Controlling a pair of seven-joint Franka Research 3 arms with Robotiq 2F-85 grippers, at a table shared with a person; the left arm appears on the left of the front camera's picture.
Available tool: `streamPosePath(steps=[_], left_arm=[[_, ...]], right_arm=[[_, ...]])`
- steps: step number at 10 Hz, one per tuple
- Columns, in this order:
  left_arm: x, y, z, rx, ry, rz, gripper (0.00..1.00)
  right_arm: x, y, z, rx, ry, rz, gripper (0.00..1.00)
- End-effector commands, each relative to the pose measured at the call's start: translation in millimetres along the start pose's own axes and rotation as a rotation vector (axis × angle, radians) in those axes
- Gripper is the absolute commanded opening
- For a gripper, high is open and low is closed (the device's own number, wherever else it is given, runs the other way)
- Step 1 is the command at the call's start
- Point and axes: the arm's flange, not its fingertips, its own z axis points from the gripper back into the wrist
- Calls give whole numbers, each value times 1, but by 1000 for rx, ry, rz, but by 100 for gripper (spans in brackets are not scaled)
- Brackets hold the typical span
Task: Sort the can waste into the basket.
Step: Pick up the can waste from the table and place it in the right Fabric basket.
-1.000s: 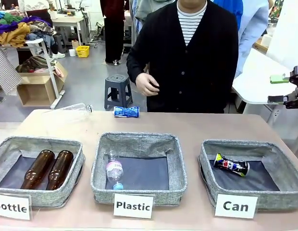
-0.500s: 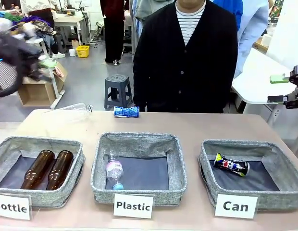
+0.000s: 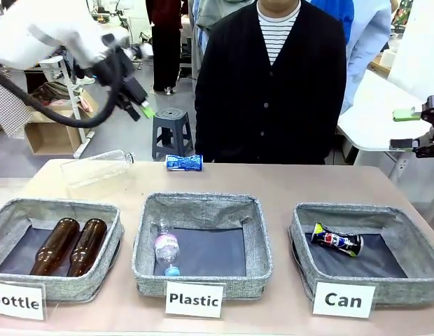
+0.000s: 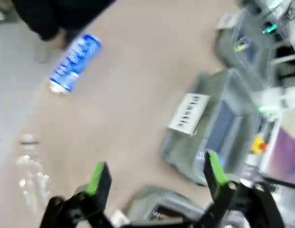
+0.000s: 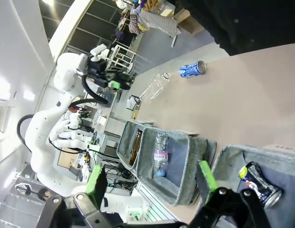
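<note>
A crushed blue can (image 3: 184, 162) (image 4: 75, 62) (image 5: 191, 69) lies on the table's far edge, in front of the person. A dark crushed can (image 3: 337, 240) (image 5: 258, 185) lies inside the grey basket (image 3: 357, 211) signed "Can" at the right. My left gripper (image 3: 141, 105) (image 4: 156, 173) hangs open and blurred high above the table's far left, up and left of the blue can, holding nothing. Off the table's right edge my right gripper (image 3: 404, 129) (image 5: 150, 178) stands open with nothing between its fingers.
A clear plastic bottle (image 3: 96, 166) (image 4: 31, 175) lies at the far left of the table. The "Plastic" bin (image 3: 203, 203) holds a small bottle; the "Bottle" bin (image 3: 56, 207) holds two brown bottles. A person in a dark cardigan (image 3: 273, 84) stands at the far side.
My left arm has swung in from the left and now hovers above the table's far left. The person's hand has dropped out of sight. The cans have not moved.
</note>
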Motion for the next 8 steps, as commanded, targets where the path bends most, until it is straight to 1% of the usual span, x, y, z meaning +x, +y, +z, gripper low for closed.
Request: streamPosePath(steps=[1, 2, 3, 4, 6, 7, 8], left_arm=[[9, -3, -29, 215, -16, -167, 100], [7, -13, -42, 271, -44, -274, 100], [-2, -22, -40, 392, -160, -280, 100], [31, -12, -36, 196, 20, -202, 100], [31, -12, -36, 196, 20, -202, 100], [31, -15, -44, 265, -23, -247, 100], [42, -11, -57, 224, -39, -420, 100]], right_arm=[[-2, 1, 1, -3, 9, 5, 100], [-2, 1, 1, -3, 9, 5, 100], [-2, 1, 1, -3, 9, 5, 100], [-2, 1, 1, -3, 9, 5, 100], [-2, 1, 1, -3, 9, 5, 100], [-2, 1, 1, -3, 9, 5, 100], [-2, 1, 1, -3, 9, 5, 100]])
